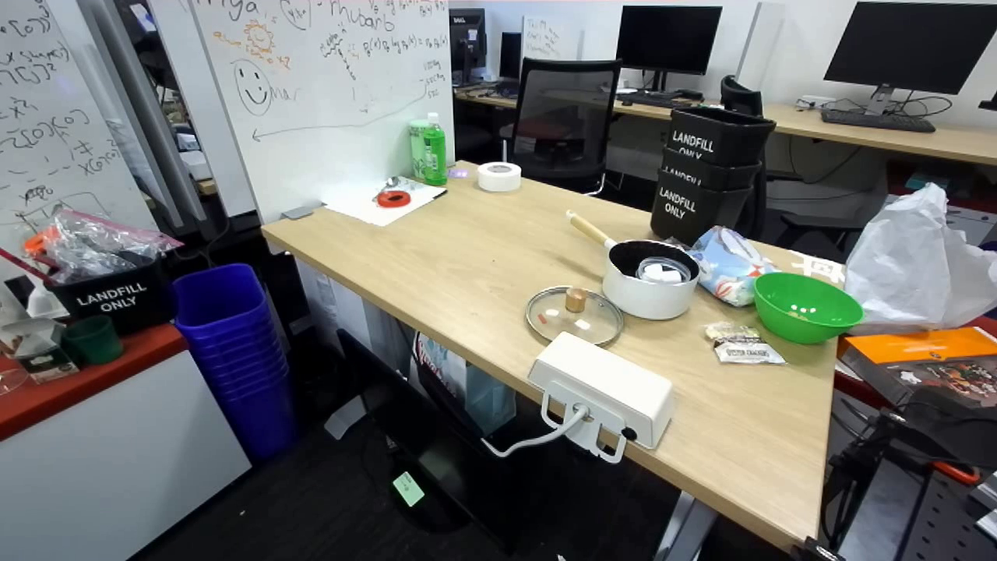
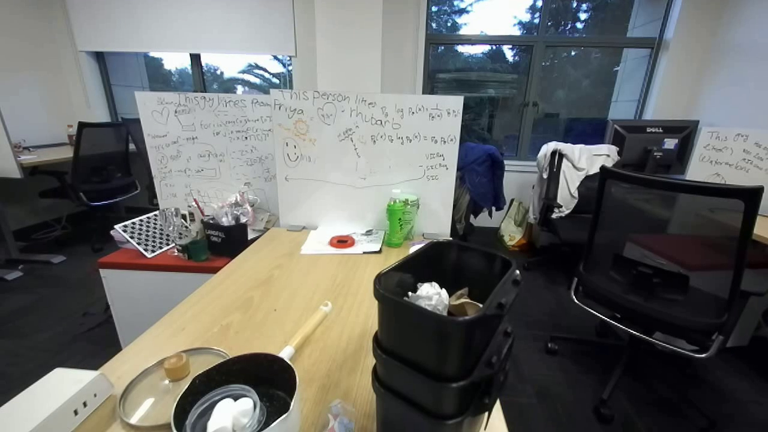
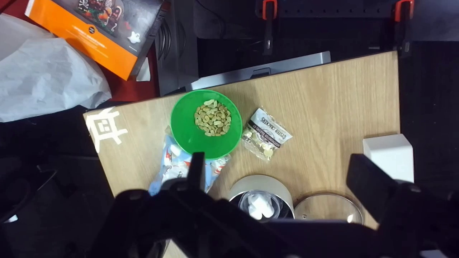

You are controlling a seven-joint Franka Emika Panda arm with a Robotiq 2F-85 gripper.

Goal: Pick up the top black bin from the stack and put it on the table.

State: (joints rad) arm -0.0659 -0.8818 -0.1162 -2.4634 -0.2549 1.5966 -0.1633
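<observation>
The top black bin (image 1: 728, 140) sits nested on the stack (image 1: 701, 206) at the far side of the table (image 1: 467, 257). In an exterior view the top black bin (image 2: 432, 342) is upright and holds crumpled white paper and a brown piece. The stack's lower bins (image 2: 420, 393) show beneath it. "LANDFILL ONLY" lettering shows on the bins. My gripper (image 3: 279, 173) is open and empty, its two fingers wide apart above the table (image 3: 330, 96). The gripper shows only in the wrist view; the stack is out of sight there.
A white saucepan (image 1: 650, 288) with a marshmallow cup, a glass lid (image 1: 557, 315), a blue bag (image 1: 728, 265), a green bowl (image 1: 810, 308) of peanuts and a cracker packet (image 1: 744, 344) lie near the stack. A white power box (image 1: 607, 386) sits on the table edge.
</observation>
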